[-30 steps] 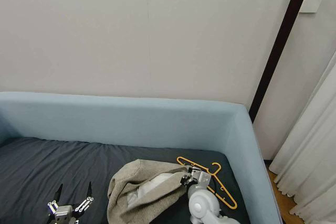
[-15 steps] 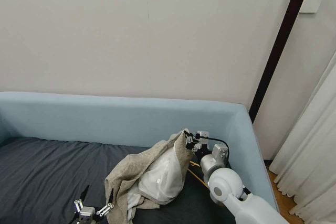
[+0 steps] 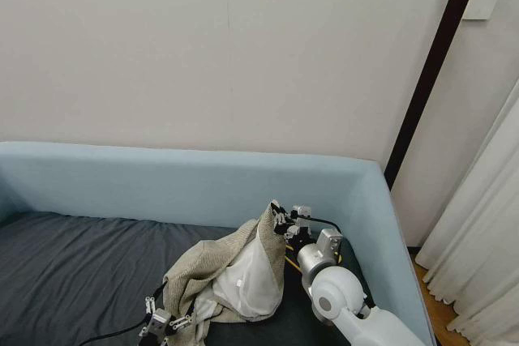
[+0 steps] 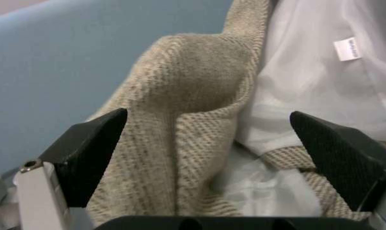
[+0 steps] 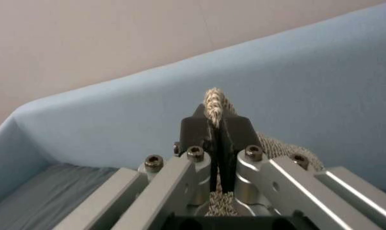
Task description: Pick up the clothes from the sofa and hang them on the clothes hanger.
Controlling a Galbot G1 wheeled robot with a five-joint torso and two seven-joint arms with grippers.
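Now, R hand (image 3: pixel 280 220) pinched shut on edge of clothes (image 3: pixel 235 269), holding peak up above sofa (image 3: pixel 365 200) seat near sofa's right end; rest drapes down onto seat. L hand (image 3: pixel 168 322) low at seat front, fingers wide open around beige fold, not gripping. Tip: L should close firmly on hem, then spread fabric w/o tugging R's hold.

Beige white-lined garment (image 3: pixel 212 263), one corner aloft, rest seemingly on sofa (image 3: pixel 81 269)

Home living room: blue sofa (image 3: pixel 203 188) against plain wall (image 3: pixel 203 54), white curtains (image 3: pixel 486 241) alongside.
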